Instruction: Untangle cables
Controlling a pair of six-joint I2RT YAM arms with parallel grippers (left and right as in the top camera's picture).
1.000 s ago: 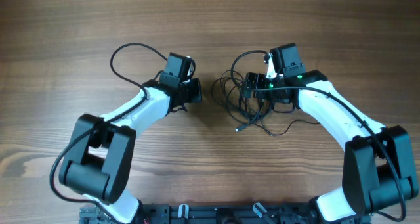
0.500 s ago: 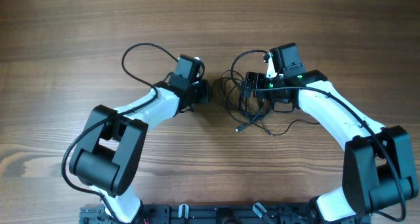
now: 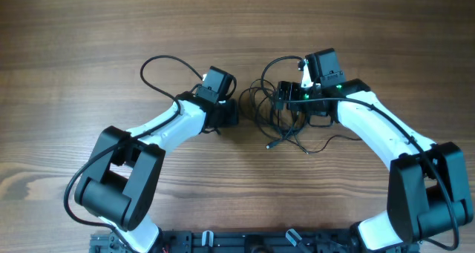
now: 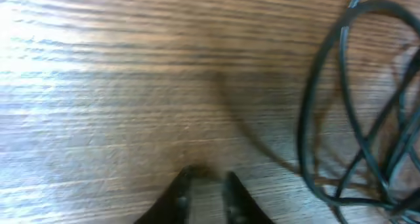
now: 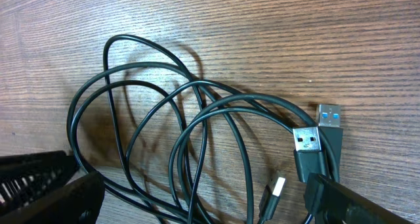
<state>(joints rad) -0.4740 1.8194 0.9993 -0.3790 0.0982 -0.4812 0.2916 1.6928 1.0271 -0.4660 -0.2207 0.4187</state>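
Cables (image 3: 267,108) mid-table, left gripper (image 4: 205,183) just beside, right gripper (image 5: 205,181) astride, tabletop (image 3: 74,45) all round

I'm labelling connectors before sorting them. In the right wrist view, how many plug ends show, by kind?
wide USB plugs: 2
small slim plug: 1
Total: 3

One tangle of thin black flexible cables (image 5: 197,119) lies on one brown wooden worktop (image 3: 74,45); the number of cords cannot be told. Three plug ends show: blue-tongued USB plug (image 5: 330,117), black-tongued USB plug (image 5: 306,140), slimmer plug (image 5: 274,186). Two white-and-black arms: left arm (image 3: 167,123), right arm (image 3: 371,123).
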